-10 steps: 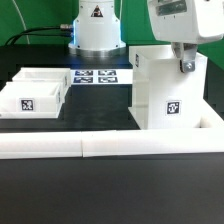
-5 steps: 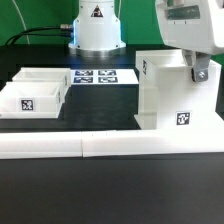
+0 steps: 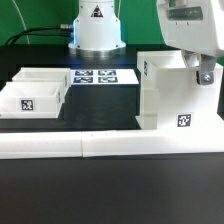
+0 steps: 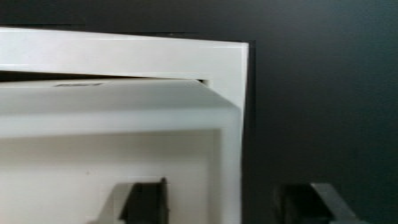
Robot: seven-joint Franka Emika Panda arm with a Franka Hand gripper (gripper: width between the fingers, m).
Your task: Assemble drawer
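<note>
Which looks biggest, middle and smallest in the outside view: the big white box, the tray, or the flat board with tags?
1. Largest: housing, clearly.
2. Next: tray.
3. Smallest: marker board, but it lies flat and farther back, so its look may mislead.

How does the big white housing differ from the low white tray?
The housing is tall and cube-like; the tray is low and open-topped. The housing's tag sits low on its front; the tray's tag is centred on its wall. Both are white plastic.
</note>
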